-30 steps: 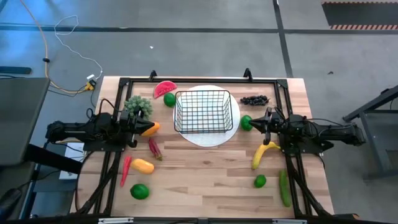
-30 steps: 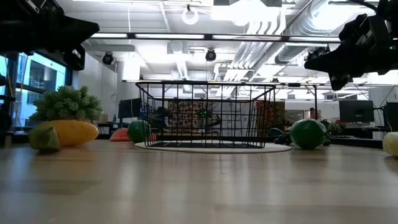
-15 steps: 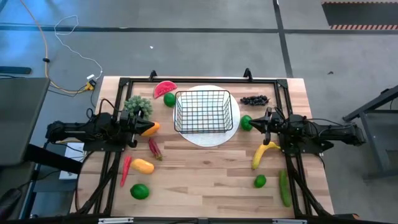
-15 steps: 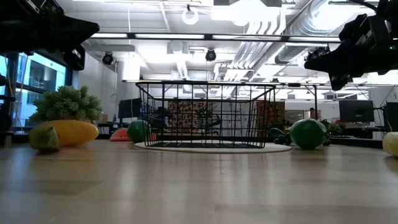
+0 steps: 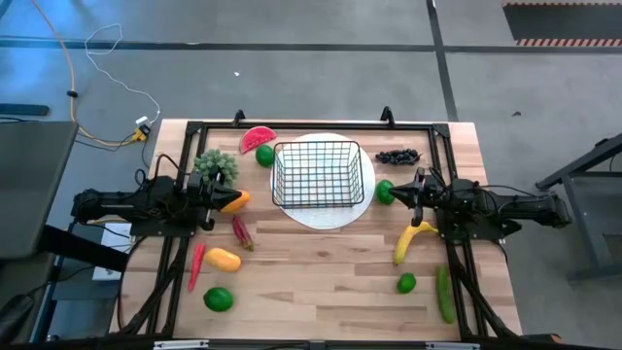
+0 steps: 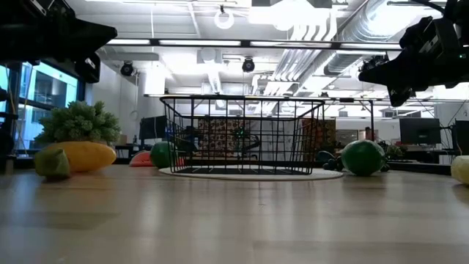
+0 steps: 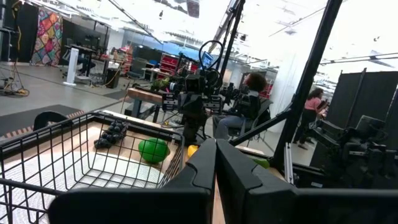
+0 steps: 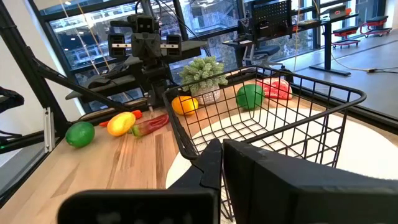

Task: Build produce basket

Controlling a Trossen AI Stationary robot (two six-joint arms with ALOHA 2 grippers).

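Note:
The black wire basket (image 5: 318, 175) stands on a round white plate (image 5: 364, 199) at the table's far middle. Produce lies on the wood around it: watermelon slice (image 5: 257, 139), lime (image 5: 264, 156) and orange fruit (image 5: 236, 201) to its left, grapes (image 5: 397, 156), a lime (image 5: 386, 192) and the banana (image 5: 412, 239) to its right. My left gripper (image 5: 216, 197) hovers shut left of the basket, above the orange fruit. My right gripper (image 5: 416, 190) hovers shut right of the basket, beside the lime. Both show shut in their wrist views, left gripper (image 7: 216, 155) and right gripper (image 8: 222, 158).
A leafy green plant (image 5: 216, 165) sits by the left gripper. Nearer the front edge lie two red peppers (image 5: 241, 231), a yellow-orange fruit (image 5: 223, 260), a lime (image 5: 219, 298), another lime (image 5: 406, 283) and the cucumber (image 5: 444, 294). People sit in the room beyond the table.

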